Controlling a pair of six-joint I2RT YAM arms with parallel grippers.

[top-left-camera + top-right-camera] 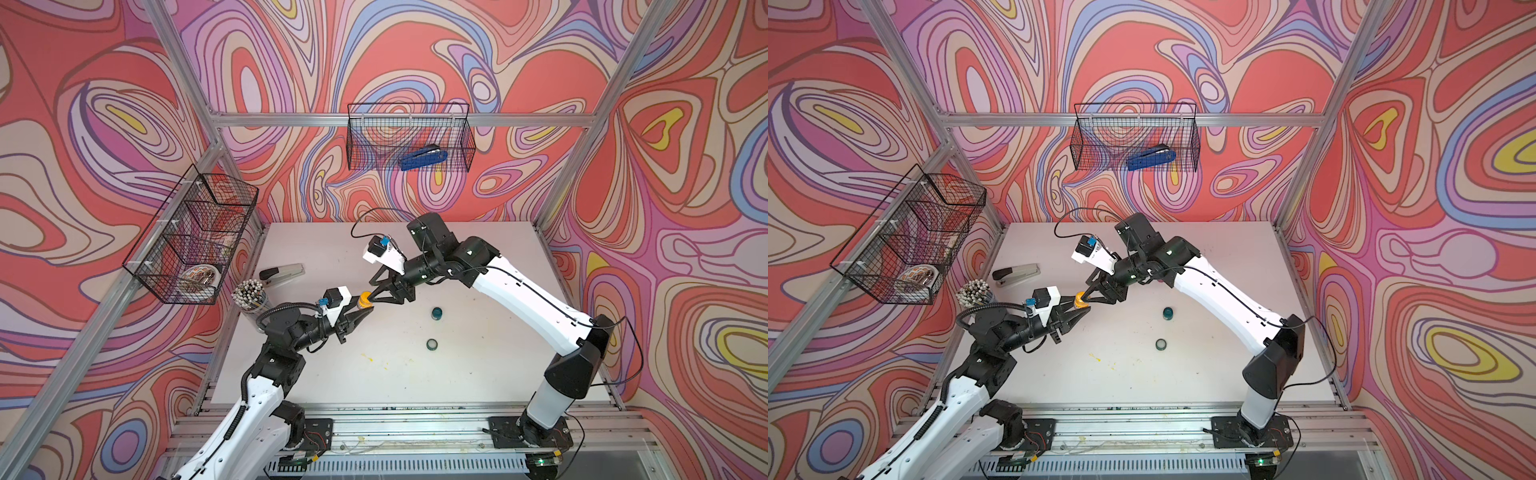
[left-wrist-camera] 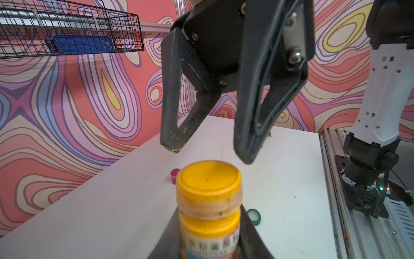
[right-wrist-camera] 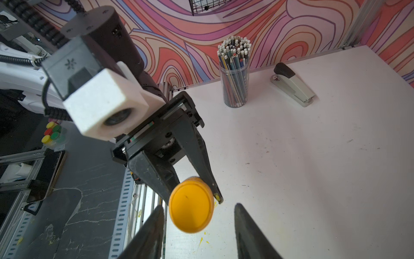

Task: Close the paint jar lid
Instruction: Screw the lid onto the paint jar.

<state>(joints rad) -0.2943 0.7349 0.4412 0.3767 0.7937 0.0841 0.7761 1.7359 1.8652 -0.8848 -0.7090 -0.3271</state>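
left gripper (image 1: 360,311) clenched on paint jar (image 2: 209,231) body | right gripper (image 2: 208,154) released, lid (image 2: 209,179) just off its tips | looks light, rigid, slick: pinch lid's rim

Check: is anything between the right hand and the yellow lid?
Nothing visible. The right hand hangs open just off the yellow lid, with only a bare gap between them. The left hand grips the paint jar.

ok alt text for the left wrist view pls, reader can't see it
A yellow paint jar with its yellow lid sitting on it is gripped by the left gripper, while the right gripper hangs open facing the lid, not touching it. Behind are a white table, a small pink jar and a teal lid.
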